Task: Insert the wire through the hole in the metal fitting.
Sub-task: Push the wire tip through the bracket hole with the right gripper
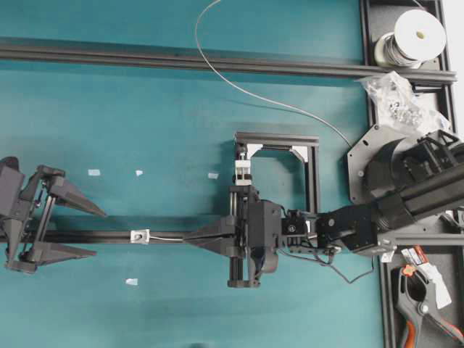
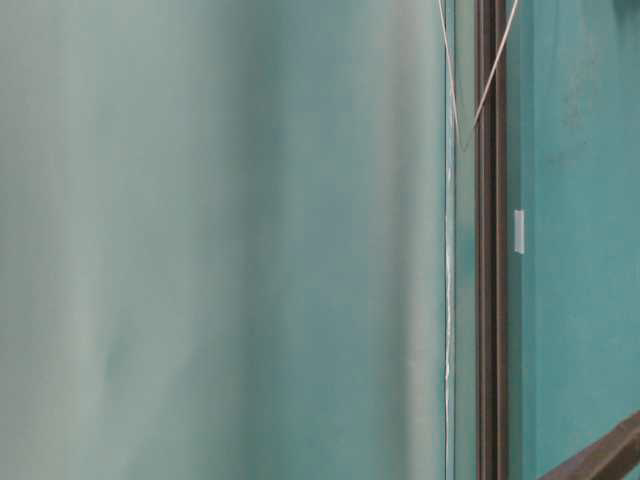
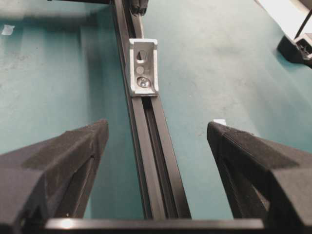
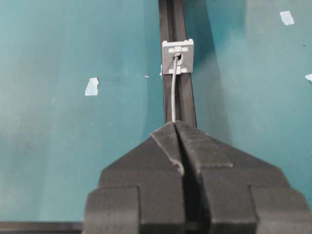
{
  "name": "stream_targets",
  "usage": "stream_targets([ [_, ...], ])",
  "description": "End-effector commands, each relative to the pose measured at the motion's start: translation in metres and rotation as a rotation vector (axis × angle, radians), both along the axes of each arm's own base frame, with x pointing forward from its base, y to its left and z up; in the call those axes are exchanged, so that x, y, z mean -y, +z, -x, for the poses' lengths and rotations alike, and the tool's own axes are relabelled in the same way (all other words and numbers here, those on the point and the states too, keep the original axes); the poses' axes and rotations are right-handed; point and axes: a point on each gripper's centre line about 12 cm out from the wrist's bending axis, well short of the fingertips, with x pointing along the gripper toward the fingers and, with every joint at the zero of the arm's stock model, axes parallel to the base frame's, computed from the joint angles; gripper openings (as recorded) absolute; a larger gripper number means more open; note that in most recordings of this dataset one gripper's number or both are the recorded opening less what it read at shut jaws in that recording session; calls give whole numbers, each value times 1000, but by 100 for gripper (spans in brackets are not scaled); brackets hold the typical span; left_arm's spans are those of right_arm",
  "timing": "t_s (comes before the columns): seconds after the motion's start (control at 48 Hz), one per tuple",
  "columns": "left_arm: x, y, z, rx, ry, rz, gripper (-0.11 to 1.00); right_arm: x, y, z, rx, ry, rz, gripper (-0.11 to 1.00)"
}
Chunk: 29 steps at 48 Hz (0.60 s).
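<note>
Right tool [image 4: 174,127] pinches the wire [image 4: 173,95], its tip at the hole [image 4: 176,57] of the metal fitting [image 4: 177,56] (left tool [image 3: 156,141] wide, waiting): feed straight along the rail [image 4: 171,19], slowly.

You get even, bright light from above, with soft shadows on the teal table [image 1: 145,109]. The table-level view is mostly a blurred, washed-out smear. In both wrist views the near gripper fingers [image 3: 58,165] are soft, the metal fitting [image 4: 177,56] sharp.
</note>
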Motion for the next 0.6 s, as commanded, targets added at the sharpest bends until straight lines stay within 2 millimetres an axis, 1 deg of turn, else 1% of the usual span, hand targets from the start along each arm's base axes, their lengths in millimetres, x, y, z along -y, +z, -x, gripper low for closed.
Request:
stream_targets([
  [0.0,2,9,-4,34,-3,8,84,-3,11,-4,39,3,-16,-1],
  [0.584,2,8,-4,27,-3,6,84,3,4,-17,28,-33,-14,-1],
])
